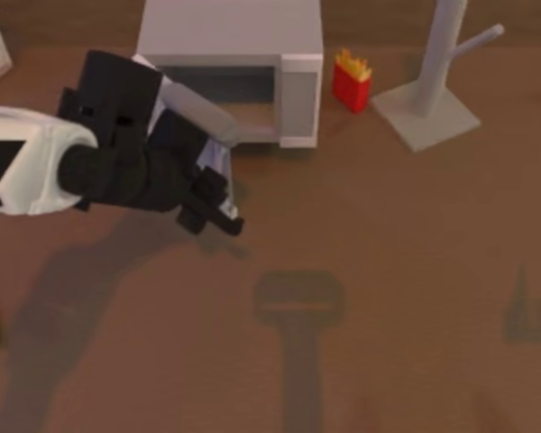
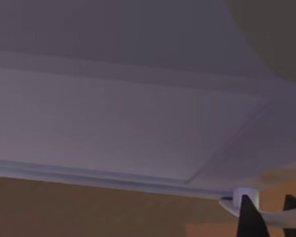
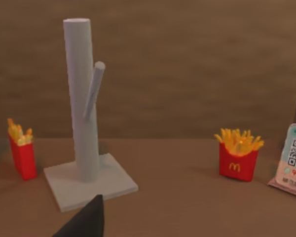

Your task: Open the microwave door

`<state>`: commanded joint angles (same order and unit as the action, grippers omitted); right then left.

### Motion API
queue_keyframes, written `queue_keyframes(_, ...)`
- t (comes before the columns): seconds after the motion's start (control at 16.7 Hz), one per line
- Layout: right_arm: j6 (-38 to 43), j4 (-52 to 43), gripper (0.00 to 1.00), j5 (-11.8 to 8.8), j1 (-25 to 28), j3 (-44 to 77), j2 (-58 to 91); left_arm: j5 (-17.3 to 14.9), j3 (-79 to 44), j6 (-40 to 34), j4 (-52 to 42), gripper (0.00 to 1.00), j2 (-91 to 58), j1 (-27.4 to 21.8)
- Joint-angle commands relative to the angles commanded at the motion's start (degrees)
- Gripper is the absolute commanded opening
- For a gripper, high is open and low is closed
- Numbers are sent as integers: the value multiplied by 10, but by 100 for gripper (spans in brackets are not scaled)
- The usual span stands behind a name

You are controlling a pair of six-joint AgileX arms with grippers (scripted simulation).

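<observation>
From above, the microwave (image 1: pixel 230 54) sits at the table's (image 1: pixel 388 271) far edge, its microwave door (image 1: pixel 203 113) swung partly out. The left pincer (image 1: pixel 218 212) pinches the door's handle (image 2: pixel 246 195), seen close only at the left wrist. The right wrist alone shows a second fries box (image 3: pixel 238 154) and a QR card (image 3: pixel 292 160), beyond the white stand (image 1: pixel 428 90) and the nearer fries (image 1: pixel 352 79).

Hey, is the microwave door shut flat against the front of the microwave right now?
No: in the top view the microwave door is swung out at an angle from the microwave, exposing the dark cavity, with the left gripper at its outer edge.
</observation>
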<state>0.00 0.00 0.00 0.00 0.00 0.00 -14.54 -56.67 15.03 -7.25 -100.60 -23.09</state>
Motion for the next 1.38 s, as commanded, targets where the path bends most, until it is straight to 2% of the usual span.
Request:
queue_keyframes(0.12,0,0,100,0,0,0,0,-8,3,11,-3,0,2,6)
queue_keyframes(1.38,0,0,100,0,0,0,0,-8,3,12,-3,0,2,6)
